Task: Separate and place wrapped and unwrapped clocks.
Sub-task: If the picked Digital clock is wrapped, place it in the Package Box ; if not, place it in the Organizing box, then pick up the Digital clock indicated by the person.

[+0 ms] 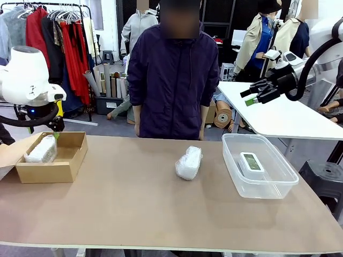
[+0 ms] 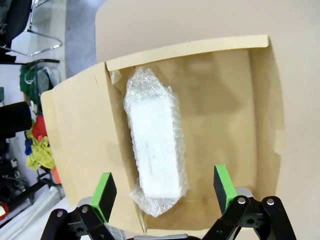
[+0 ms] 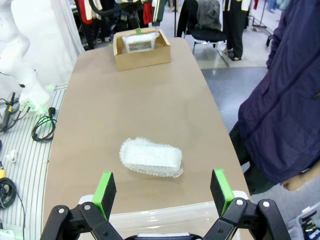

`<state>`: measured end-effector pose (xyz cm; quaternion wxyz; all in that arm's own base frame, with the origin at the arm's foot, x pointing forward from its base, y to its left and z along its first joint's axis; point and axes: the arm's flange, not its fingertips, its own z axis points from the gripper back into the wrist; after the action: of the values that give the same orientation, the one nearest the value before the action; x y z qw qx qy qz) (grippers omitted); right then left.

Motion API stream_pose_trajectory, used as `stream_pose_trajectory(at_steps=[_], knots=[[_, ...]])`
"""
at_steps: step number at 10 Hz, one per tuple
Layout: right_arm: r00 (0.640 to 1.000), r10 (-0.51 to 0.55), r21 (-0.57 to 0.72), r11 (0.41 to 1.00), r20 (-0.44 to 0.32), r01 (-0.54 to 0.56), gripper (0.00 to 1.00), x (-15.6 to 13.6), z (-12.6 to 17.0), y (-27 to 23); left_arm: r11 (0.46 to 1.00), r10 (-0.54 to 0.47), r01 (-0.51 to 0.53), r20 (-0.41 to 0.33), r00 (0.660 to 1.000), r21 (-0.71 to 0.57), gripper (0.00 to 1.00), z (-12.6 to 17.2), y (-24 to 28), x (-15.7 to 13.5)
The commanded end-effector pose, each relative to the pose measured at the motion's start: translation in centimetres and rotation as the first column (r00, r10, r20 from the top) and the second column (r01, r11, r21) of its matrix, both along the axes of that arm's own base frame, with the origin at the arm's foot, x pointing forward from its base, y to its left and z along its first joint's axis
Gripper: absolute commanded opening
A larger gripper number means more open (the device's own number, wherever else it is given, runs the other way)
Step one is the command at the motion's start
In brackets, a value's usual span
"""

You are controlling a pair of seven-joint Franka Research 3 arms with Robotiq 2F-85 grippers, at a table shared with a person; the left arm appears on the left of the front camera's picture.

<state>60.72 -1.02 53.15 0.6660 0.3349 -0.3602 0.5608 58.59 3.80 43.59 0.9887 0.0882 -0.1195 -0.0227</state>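
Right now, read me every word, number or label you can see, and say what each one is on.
No text reads clearly.
Bare clock in the clear tub: screen marks too small to read.
Boxed wrapped clock in the cardboard box: faint grey marks under the wrap, too blurred to read.
Loose wrapped clock: no print visible.

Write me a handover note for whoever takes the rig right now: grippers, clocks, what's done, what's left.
Left gripper: open, empty, over the cardboard box.
Right gripper: open, empty, raised near the clear tub.
One wrapped bundle lies in the box; the bare clock lies in the tub; the second wrapped bundle lies loose mid-table.
Done: two of three sorted. Left: the loose bundle, probably into the box.
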Motion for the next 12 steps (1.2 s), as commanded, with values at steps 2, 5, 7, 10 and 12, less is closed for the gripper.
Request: stream_pose_trajectory(at_steps=[2, 5, 7, 10, 12], knots=[[1.0, 0.004, 0.004, 1.0, 0.002, -0.004, 1.0, -0.03, 0.2, 0.14, 0.999, -0.011, 0.011, -0.01, 1.0, -0.036, 1.0, 0.47, 0.5, -0.89], [1.0, 0.004, 0.004, 1.0, 0.002, -0.004, 1.0, -0.03, 0.2, 0.14, 1.0, 0.012, -0.012, -0.001, 1.0, -0.025, 1.0, 0.76, 0.13, -0.35], [1.0, 0.004, 0.004, 1.0, 0.002, -0.004, 1.0, -0.03, 0.2, 0.14, 1.0, 0.012, -0.012, -0.001, 1.0, -0.025, 1.0, 0.76, 0.13, -0.35], [1.0, 0.004, 0.004, 1.0, 0.002, -0.004, 1.0, -0.03, 0.2, 0.14, 1.0, 0.012, -0.012, -0.001, 1.0, -0.025, 1.0, 0.76, 0.13, -0.35], [1.0, 0.004, 0.004, 1.0, 0.002, -0.004, 1.0, -0.03, 0.2, 0.14, 1.0, 0.012, -0.012, -0.001, 1.0, -0.025, 1.0, 0.76, 0.13, -0.35]])
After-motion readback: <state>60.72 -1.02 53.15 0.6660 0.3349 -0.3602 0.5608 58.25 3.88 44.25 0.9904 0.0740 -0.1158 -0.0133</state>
